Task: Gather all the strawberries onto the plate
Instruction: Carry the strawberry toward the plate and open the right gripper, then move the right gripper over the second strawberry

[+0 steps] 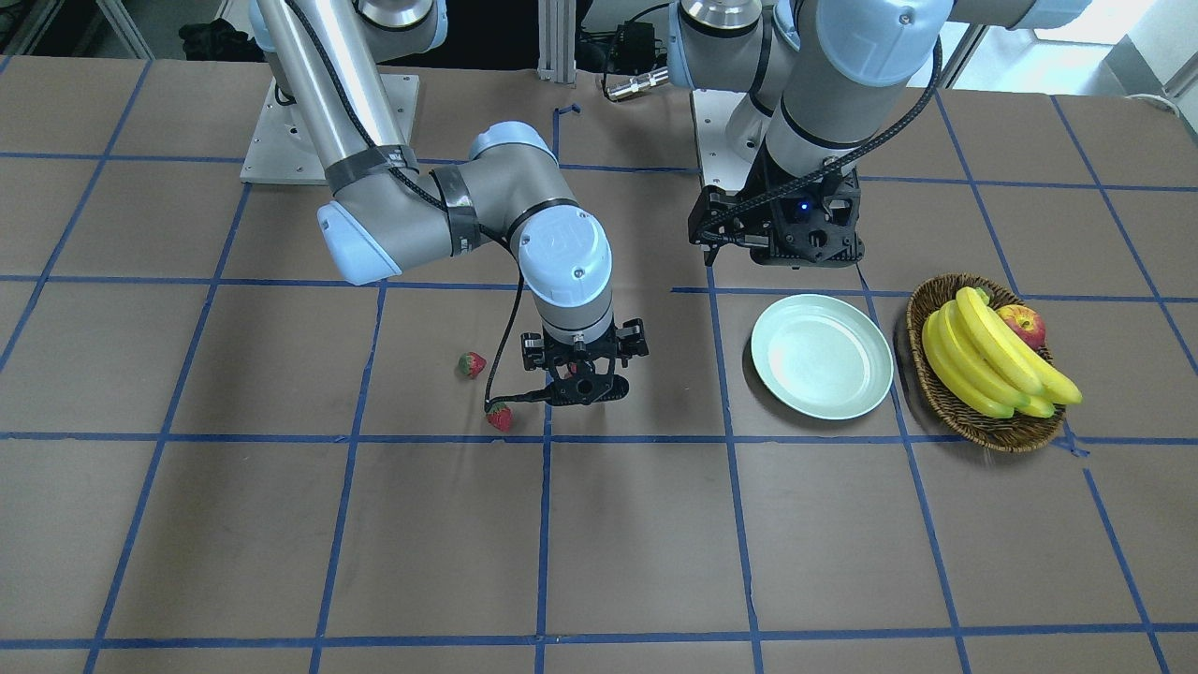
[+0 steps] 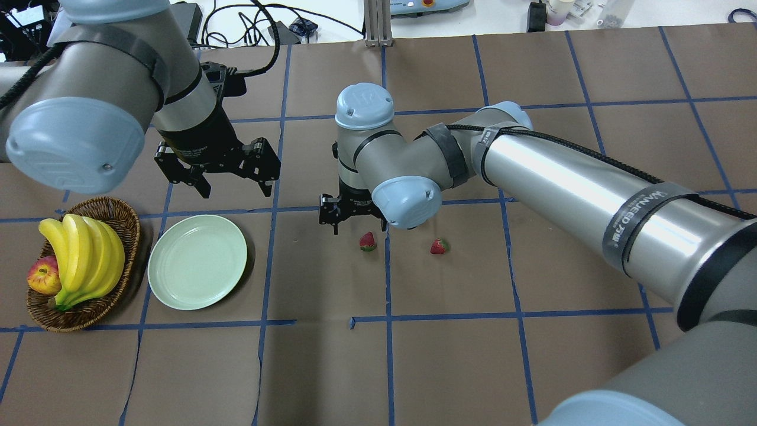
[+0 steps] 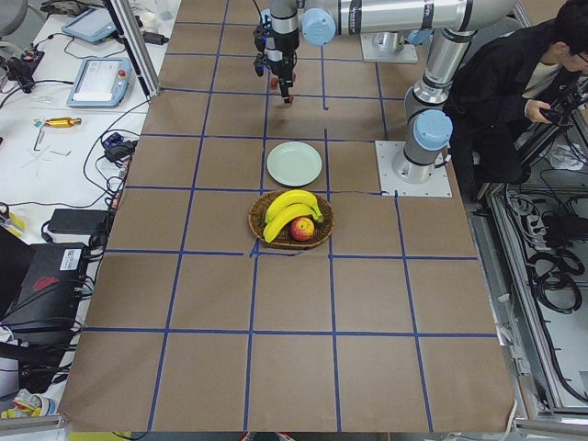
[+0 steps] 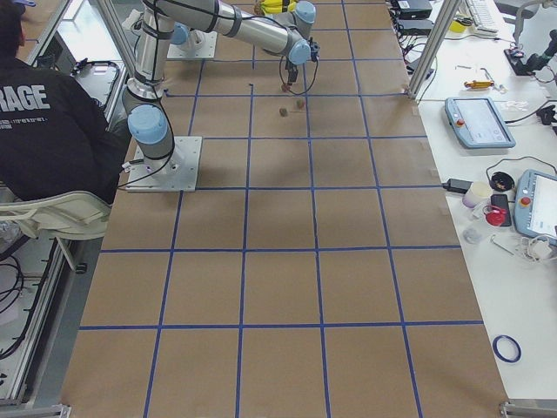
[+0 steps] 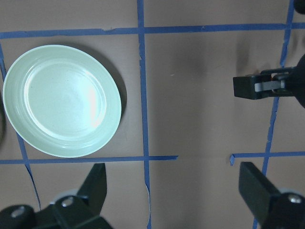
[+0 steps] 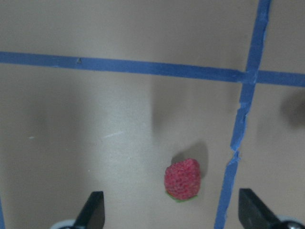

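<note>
strawberries [image 2: 368, 241] | 3 seen on bare tabletop [image 2: 449, 367], well apart from empty plate [image 2: 197, 269]; one sits under R claw [image 6: 170, 212], spread wide, not touching | L claw [image 5: 176, 191] spread, empty, nr plate | prob light, soft, bruisable: pinch gently across red body, not leaves

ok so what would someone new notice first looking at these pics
Probably the big right arm stretched over mid-table, its open right gripper poised over small red strawberries lying loose on the table. Next, the bright yellow bananas in the wicker basket on the robot's left, beside an empty mint-green plate.
</note>
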You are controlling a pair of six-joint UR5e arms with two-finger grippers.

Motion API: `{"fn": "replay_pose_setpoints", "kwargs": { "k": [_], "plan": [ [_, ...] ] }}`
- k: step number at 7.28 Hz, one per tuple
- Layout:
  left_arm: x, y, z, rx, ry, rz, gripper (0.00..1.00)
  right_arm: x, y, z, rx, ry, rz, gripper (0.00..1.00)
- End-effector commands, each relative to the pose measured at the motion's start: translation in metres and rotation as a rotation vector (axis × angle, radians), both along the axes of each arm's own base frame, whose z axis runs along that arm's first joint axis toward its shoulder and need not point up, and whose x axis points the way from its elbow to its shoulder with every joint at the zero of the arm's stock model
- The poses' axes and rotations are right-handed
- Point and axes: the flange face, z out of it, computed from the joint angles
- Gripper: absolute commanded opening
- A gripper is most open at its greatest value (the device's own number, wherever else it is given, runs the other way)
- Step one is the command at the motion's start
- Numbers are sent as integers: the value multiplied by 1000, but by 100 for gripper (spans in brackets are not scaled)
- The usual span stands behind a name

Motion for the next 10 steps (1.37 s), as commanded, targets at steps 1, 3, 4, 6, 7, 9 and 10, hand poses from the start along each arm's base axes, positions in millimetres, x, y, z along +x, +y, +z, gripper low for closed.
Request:
{"fn": "replay_pose_setpoints", "kwargs": {
  "k": [1,3,4,6,7,9,10],
  "plan": [
    [0,-1,3,-8,2,0,100,-30,-20,34,-107,90,-25,100],
    [0,0,2,-4,0,0,100,-86,-46,27,-122,164,56,100],
    [0,0,1,-4,0,0,100,-90,-49,21,-112,162,73,100],
    [0,0,0,-1,-1,0,100,-91,-52,1,-86,166,171,100],
    [0,0,-1,2,1,0,100,-90,-54,-14,-67,165,195,100],
    [-1,-1,-3,9,2,2,100,-88,-55,-27,-47,158,203,100],
    [-1,-1,-4,10,0,2,100,-88,-56,-40,-29,160,213,100]
  ]
}}
